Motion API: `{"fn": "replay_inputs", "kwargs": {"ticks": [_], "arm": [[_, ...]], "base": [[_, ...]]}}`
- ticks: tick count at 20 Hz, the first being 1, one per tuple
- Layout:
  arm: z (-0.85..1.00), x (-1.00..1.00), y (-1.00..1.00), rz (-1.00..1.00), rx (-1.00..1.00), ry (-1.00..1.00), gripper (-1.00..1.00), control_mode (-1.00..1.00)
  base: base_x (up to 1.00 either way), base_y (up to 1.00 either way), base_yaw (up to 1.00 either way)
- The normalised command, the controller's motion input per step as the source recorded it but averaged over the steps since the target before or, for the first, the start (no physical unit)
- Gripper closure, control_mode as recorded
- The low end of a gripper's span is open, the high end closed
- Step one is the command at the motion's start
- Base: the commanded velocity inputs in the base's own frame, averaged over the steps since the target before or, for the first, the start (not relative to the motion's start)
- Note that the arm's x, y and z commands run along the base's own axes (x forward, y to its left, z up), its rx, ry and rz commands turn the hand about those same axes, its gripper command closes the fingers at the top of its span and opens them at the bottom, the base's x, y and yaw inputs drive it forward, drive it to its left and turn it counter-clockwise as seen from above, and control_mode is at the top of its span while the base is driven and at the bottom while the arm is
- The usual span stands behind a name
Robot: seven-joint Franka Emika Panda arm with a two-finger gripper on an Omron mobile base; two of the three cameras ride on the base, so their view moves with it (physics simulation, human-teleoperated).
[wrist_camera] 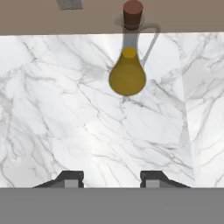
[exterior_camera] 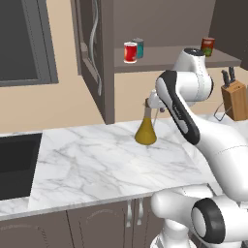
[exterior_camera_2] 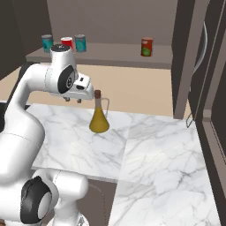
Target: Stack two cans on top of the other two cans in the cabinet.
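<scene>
Cans first: all of them stand upright on the cabinet shelf (exterior_camera: 169,60), none on top of another. Going left to right along the board in the right base view, there's a teal can (exterior_camera_2: 47,43), then the red can with the white band (exterior_camera: 130,52) close beside it, then a second teal can (exterior_camera_2: 80,43) just past that. Well apart from those three, further right on the same shelf, is the red can with the green label (exterior_camera: 208,47).

The rest of the room, left to right from the left base view: a dark sink (exterior_camera: 17,164) is set into the marble counter (exterior_camera: 97,164). The cabinet door (exterior_camera: 89,48) hangs open with its wavy silver handle (exterior_camera: 95,29) showing. Below the shelf, a flask-shaped oil bottle (exterior_camera: 146,131) with a brown stopper stands on the counter. A knife block (exterior_camera: 236,99) sits at the far right.

The arm is folded up over the counter with its hand just beside the bottle's neck, below shelf level. In the hand view the gripper (wrist_camera: 111,179) points down at bare marble with the bottle ahead of it. Its two tips stand apart with nothing between them, so it's empty and holding nothing.
</scene>
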Motion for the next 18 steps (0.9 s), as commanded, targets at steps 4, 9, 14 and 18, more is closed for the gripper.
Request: {"fn": "replay_inputs", "kwargs": {"ticks": [4,9,14,18], "arm": [[-0.02,-0.12,0.0,0.0,0.02,-0.02,-1.0,-1.0],[0.01,-0.29,0.03,-0.02,0.0,-0.34,-1.0,-1.0],[0.23,-0.15,0.08,0.0,0.0,-0.45,-1.0,-1.0],[0.47,-0.01,0.14,-0.03,0.0,-0.47,-1.0,-1.0]], "base": [[0.0,0.0,0.0],[0.0,0.0,0.0],[0.0,0.0,0.0],[0.0,0.0,0.0]]}}
